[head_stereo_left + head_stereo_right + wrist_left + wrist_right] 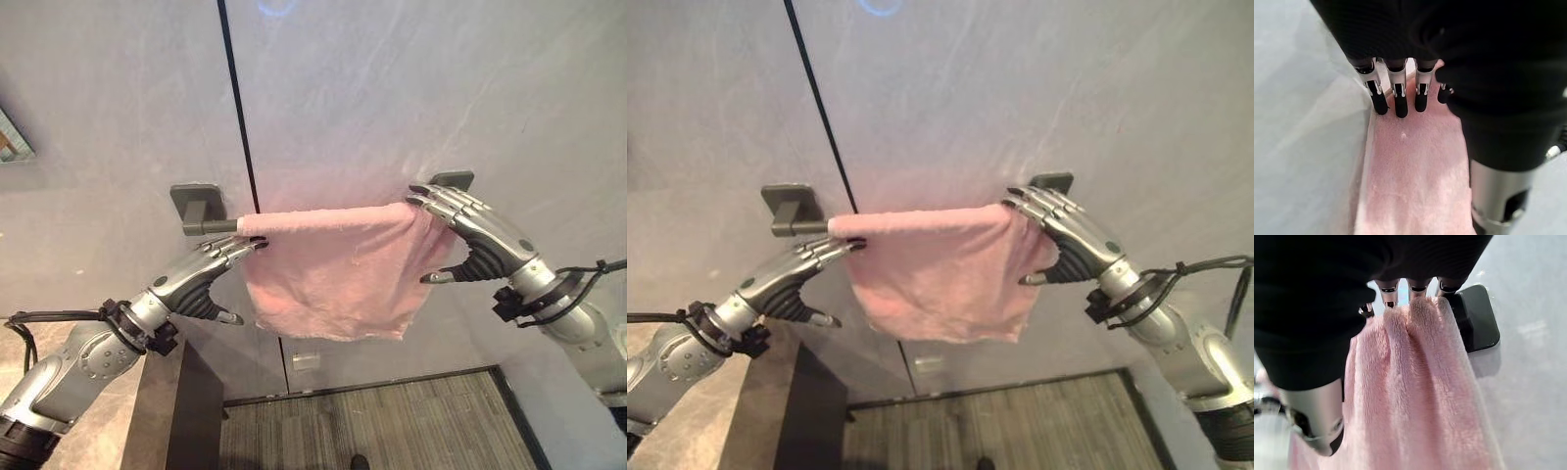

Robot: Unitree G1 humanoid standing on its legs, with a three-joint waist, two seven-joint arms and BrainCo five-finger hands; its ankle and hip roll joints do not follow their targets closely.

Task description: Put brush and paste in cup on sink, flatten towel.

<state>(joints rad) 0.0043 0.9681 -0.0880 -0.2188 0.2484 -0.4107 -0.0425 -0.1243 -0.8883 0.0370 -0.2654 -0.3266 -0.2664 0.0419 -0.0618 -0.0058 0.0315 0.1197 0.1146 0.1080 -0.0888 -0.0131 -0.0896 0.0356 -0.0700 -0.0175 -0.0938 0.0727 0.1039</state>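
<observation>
A pink towel (333,274) hangs over a dark rail (209,227) between two dark wall brackets (199,204) (453,180). It lies fairly smooth at its left end and is bunched into folds at its right end. My left hand (196,279) is open, its straight fingers (1400,98) resting on top of the towel (1415,181) at the left end. My right hand (480,240) is open too, fingers laid over the bunched right end of the towel (1410,396) next to the right bracket (1479,318). Its thumb sticks out in front of the cloth, apart from it.
The rail is fixed to a pale grey wall with a thin dark vertical seam (235,98). A dark cabinet side (171,411) and a stone counter top (98,436) are at lower left. Grey floor (392,426) lies below, with a shoe tip (360,462) at its near edge.
</observation>
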